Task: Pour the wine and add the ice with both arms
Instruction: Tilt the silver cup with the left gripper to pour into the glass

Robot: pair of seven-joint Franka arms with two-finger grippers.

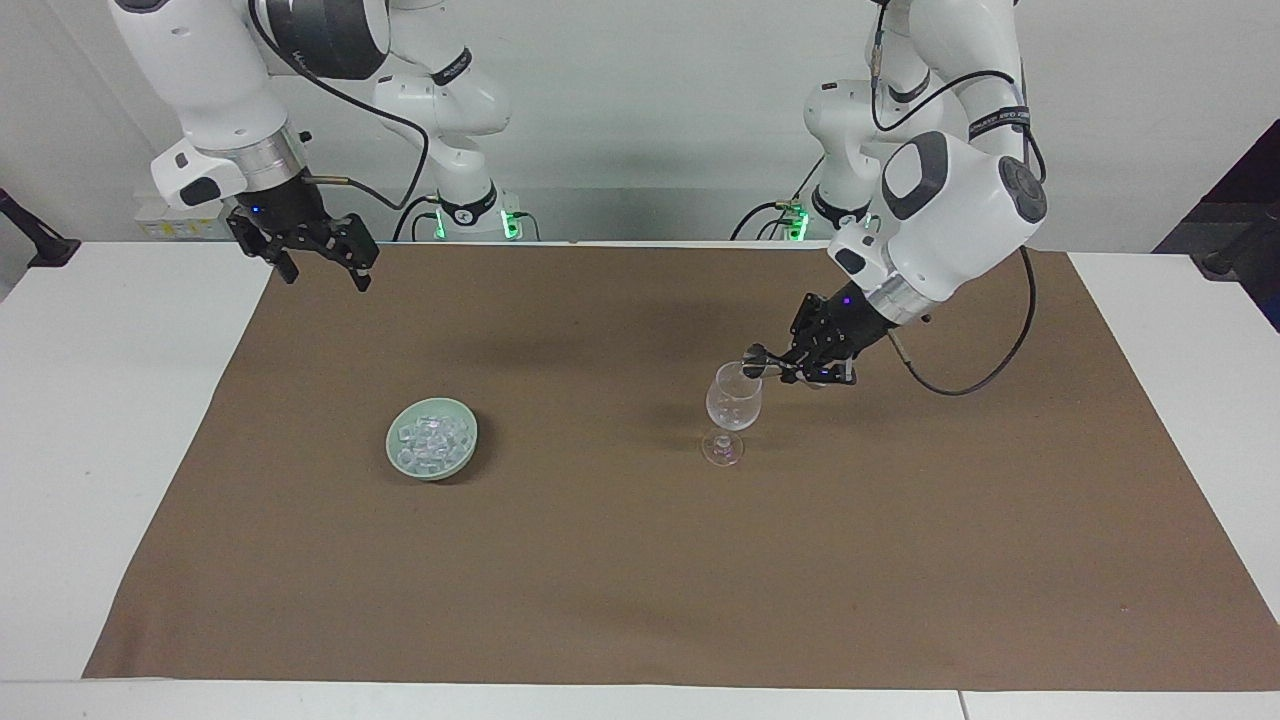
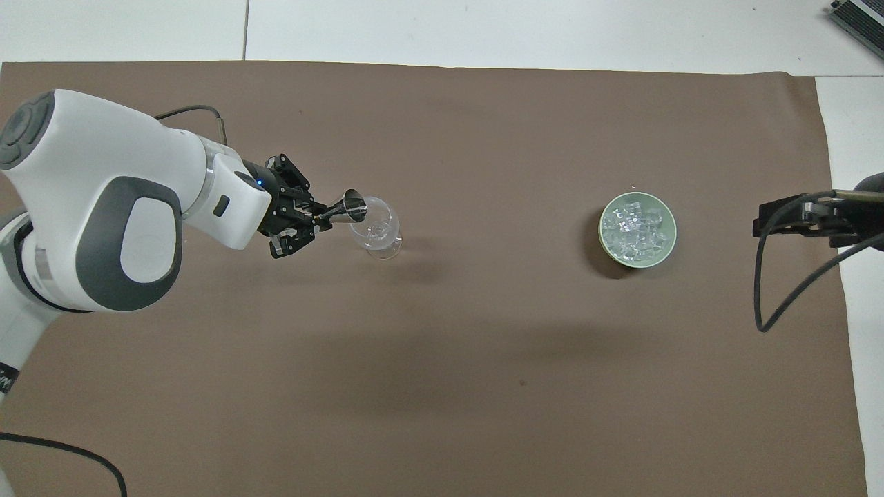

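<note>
Nothing readable is showing anywhere from where I'm standing. The black bands (image 1: 995, 121) on the arms are carrying small white lettering, but it is coming out too small to make out, and nothing on the desk (image 1: 1150, 330) is bearing any label.

Two arms, one stemmed glass (image 1: 733, 403), one metal jigger (image 1: 756, 362), one green bowl (image 1: 398, 452), a dozen-odd ice cubes (image 1: 432, 438)
</note>
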